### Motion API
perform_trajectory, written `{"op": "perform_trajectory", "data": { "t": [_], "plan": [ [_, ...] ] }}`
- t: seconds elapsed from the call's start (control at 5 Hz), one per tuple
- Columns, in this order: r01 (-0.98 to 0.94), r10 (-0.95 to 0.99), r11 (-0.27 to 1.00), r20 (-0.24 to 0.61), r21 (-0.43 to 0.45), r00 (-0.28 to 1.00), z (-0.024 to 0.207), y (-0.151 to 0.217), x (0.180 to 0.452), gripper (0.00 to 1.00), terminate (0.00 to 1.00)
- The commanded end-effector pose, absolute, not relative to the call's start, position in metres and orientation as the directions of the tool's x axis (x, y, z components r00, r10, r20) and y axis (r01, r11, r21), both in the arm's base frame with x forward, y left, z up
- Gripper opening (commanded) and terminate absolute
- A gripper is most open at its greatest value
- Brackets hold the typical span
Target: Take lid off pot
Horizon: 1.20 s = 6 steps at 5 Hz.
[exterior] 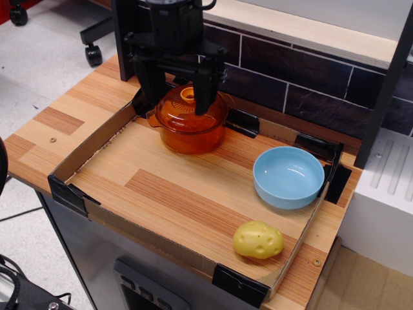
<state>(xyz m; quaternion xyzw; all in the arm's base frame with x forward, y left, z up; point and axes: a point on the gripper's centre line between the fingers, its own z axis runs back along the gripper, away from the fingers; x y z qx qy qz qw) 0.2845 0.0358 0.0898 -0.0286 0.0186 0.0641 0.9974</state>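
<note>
The orange pot (pixel 191 138) stands at the back left of the cardboard tray (pixel 77 155). The domed orange lid (pixel 182 113) sits on it, its small ring knob (pixel 188 95) showing at the centre. My black gripper (pixel 180 104) hangs directly over the lid, open. One finger (pixel 157 90) is left of the knob and the other finger (pixel 203 93) is right of it. Both reach down to about the lid's surface. The fingers are apart from the knob and hold nothing.
A light blue bowl (pixel 288 176) sits at the tray's right side. A yellow potato-like toy (pixel 258 239) lies at the front right. Black corner clips (pixel 241 122) hold the tray's low walls. A dark tiled wall (pixel 310 84) runs behind.
</note>
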Motion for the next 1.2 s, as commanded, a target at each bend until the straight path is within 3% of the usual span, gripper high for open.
{"op": "perform_trajectory", "data": {
  "t": [0.0,0.4,1.0],
  "plan": [
    [-0.197,0.198,0.98,0.044,-0.041,0.979,0.101,0.048,0.328,1.0,0.0],
    [-0.207,0.208,0.978,0.064,-0.016,0.976,0.091,0.054,0.341,1.0,0.0],
    [-0.185,0.184,0.983,0.054,0.011,0.981,0.079,0.054,0.34,1.0,0.0]
  ]
}}
